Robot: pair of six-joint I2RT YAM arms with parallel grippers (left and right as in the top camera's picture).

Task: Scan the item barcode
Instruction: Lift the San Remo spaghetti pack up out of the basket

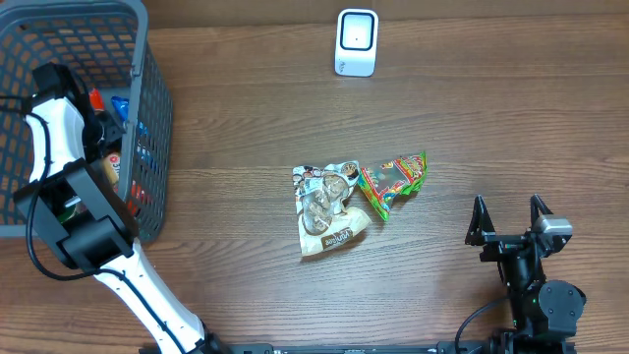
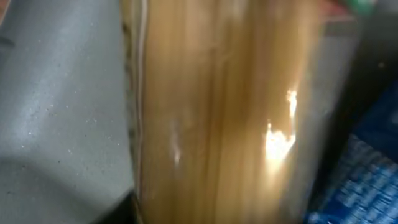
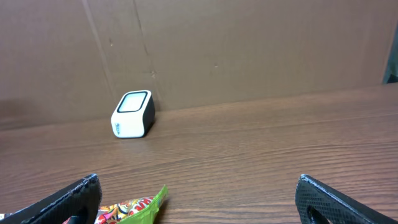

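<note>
Left gripper (image 1: 103, 147): sat inside basket (image 1: 153, 118), upper left; jaw state could not be told.
Right gripper (image 1: 508, 208): lower right; jaws stood wide apart.
Scanner (image 1: 356, 41): top centre.

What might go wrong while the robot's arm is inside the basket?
The left arm reaches into the crowded basket, so lifting out might snag its wall or drag other things along. The tan packet looks shiny and smooth in the left wrist view, so it might slip before reaching the scanner.
</note>
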